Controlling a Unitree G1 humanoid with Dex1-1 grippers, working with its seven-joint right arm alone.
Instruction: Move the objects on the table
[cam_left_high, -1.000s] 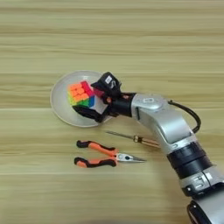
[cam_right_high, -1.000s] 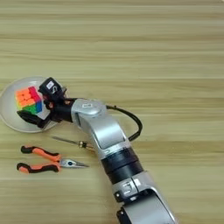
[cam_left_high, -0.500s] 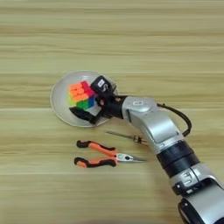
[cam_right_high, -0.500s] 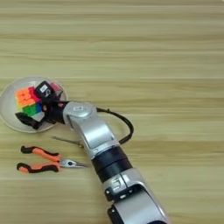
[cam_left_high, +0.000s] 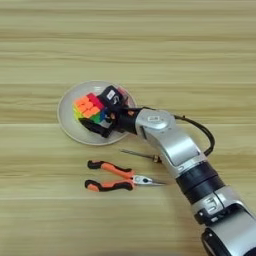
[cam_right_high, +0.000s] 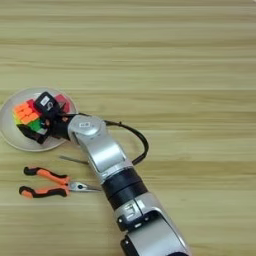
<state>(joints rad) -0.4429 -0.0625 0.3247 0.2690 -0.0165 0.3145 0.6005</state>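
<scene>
Nearest the camera, the silver forearm (cam_left_high: 175, 150) is seen entering from the bottom right and running up-left across the table (cam_left_high: 200, 60). A black cable is looped off its right side.

One pair of orange-and-black-handled needle-nose pliers (cam_left_high: 116, 177) is laid flat on the wood just left of the forearm, handles to the left, tip pointing right towards the arm. Handles are spread slightly apart.

One thin screwdriver (cam_left_high: 140, 154) is found just beyond the pliers, lying nearly level; only the metal shaft is exposed, the handle end is hidden under the forearm.

Further back, one round grey plate (cam_left_high: 67, 120) is set on the table, left of centre. One multicoloured puzzle cube (cam_left_high: 91, 108) is located over the plate, tilted, orange face up with red and green sides showing.

The right gripper (cam_left_high: 102, 112) is closing around the puzzle cube: one black finger (cam_left_high: 111, 94) is at the far right side of the cube, the other (cam_left_high: 95, 128) at its near lower side. Whether the cube is touching the plate or raised off it cannot be told.

A red patch (cam_right_high: 62, 103) is glimpsed at the far side of the gripper, over the plate; whether it is a separate thing cannot be told.

Count: 1 pliers, 1 screwdriver, 1 puzzle cube, 1 plate. Beyond the plate only bare planks are seen
</scene>
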